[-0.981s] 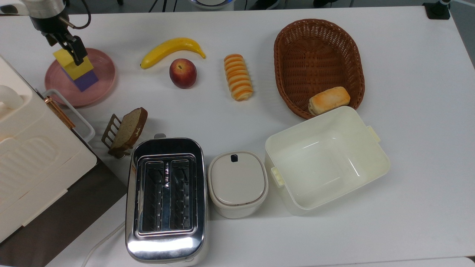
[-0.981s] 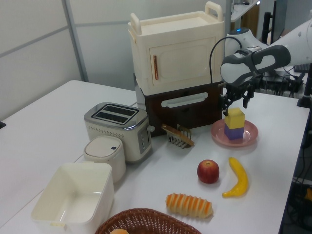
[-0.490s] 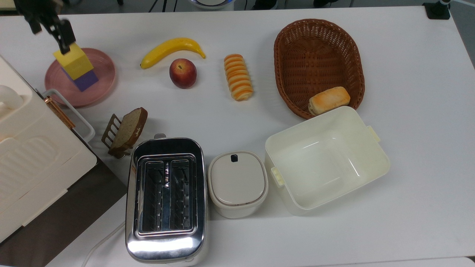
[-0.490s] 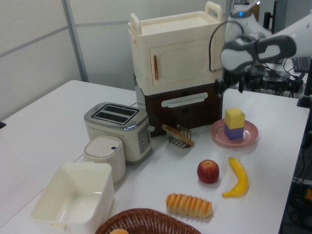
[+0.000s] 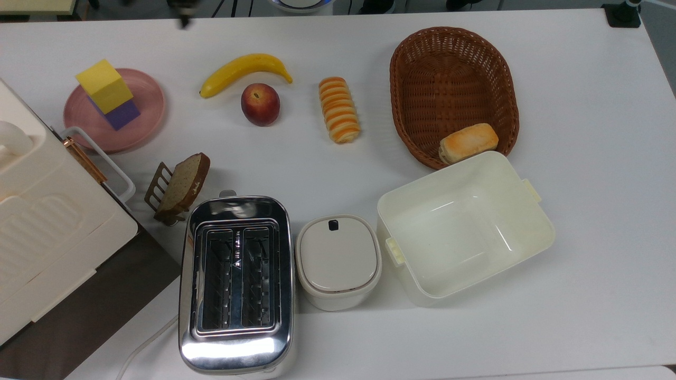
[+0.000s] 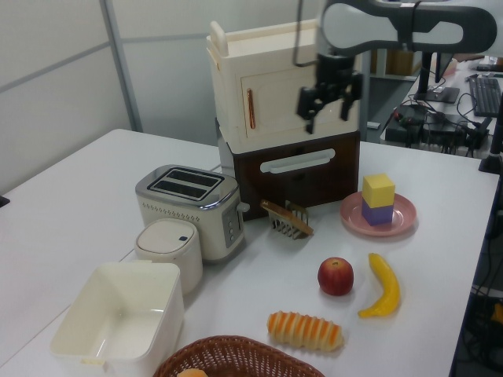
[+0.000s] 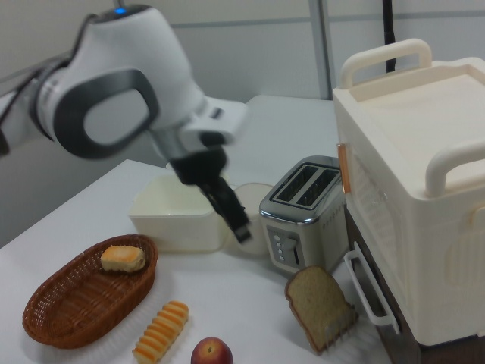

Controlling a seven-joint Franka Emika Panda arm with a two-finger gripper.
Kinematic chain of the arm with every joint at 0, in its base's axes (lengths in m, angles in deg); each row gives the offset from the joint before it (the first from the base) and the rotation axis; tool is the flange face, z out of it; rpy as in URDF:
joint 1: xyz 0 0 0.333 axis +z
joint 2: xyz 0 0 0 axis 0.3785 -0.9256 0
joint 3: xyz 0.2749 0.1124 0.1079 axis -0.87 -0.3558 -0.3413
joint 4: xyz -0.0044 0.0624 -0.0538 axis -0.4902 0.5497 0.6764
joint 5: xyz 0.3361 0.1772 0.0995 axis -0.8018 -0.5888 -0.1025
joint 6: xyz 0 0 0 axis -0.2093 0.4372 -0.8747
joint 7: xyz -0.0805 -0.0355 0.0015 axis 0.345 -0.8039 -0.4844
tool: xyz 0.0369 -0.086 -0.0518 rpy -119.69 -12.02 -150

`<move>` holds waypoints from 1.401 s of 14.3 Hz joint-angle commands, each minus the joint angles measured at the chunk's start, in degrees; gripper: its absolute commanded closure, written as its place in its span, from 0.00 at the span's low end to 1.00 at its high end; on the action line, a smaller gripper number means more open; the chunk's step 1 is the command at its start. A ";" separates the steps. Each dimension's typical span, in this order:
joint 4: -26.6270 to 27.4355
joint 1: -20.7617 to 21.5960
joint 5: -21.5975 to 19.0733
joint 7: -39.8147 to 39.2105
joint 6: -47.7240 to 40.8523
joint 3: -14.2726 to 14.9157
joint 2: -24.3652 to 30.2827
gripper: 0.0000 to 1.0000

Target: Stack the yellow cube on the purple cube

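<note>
Gripper (image 6: 329, 96) fingers spread, holding nothing, up in the air in front of the cream cabinet (image 6: 275, 86). In the left view, near to far: banana (image 6: 383, 285), apple (image 6: 335, 276), then pink plate (image 6: 401, 222) carrying the yellow cube (image 6: 378, 190) stacked on the purple cube (image 6: 377, 214), both well clear of the gripper.

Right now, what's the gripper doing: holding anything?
Gripper: open, holding nothing, up in the air. The yellow cube sits on the purple cube, apart from it.
</note>
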 commanded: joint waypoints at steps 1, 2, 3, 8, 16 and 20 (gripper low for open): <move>-0.16 14.31 -1.21 2.98 -1.05 8.54 -1.25 0.00; -0.16 18.02 -1.29 2.55 -0.88 11.11 -1.51 0.00; -0.16 17.80 -1.38 1.76 -0.88 11.14 -1.60 0.00; -0.25 17.80 -1.21 -15.54 -1.58 11.23 -2.66 0.00; -0.25 17.80 -1.29 -15.65 -2.98 11.05 -2.48 0.00; -0.25 17.80 -1.29 -15.74 -2.98 11.05 -2.40 0.00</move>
